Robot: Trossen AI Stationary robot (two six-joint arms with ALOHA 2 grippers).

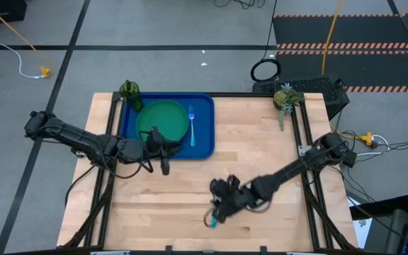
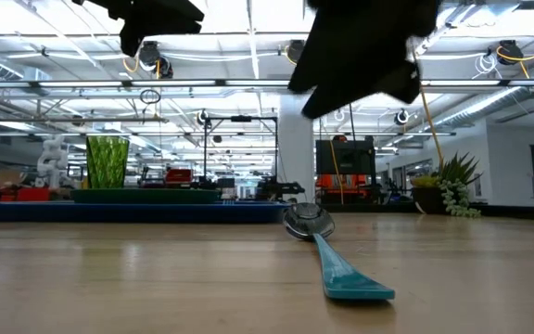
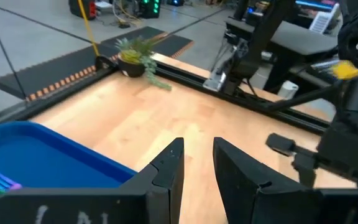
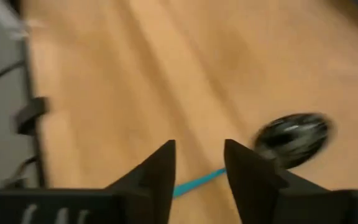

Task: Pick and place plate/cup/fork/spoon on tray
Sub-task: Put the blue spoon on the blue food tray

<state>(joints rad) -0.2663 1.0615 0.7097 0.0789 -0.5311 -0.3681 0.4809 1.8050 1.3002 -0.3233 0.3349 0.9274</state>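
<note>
The blue tray [image 1: 202,145] lies at the table's far left. On it rest the green plate [image 1: 163,119] and, to the plate's right, the fork [image 1: 191,124]. The olive cup [image 1: 129,91] stands upright at the tray's far left corner. The spoon [image 2: 327,250] lies flat on the bare wood near the table's front edge, its dark bowl [image 4: 291,140] away from that edge. My right gripper [image 4: 197,165] hangs open above the spoon's blue handle [image 4: 194,182], clear of it. My left gripper [image 3: 197,168] is open with nothing in it, over the tray's near edge.
A small potted plant [image 1: 285,99] stands at the table's far right corner. Bare wood stretches between the tray and the right rail [image 1: 303,142]. Black frame rails run along the table's left and right sides.
</note>
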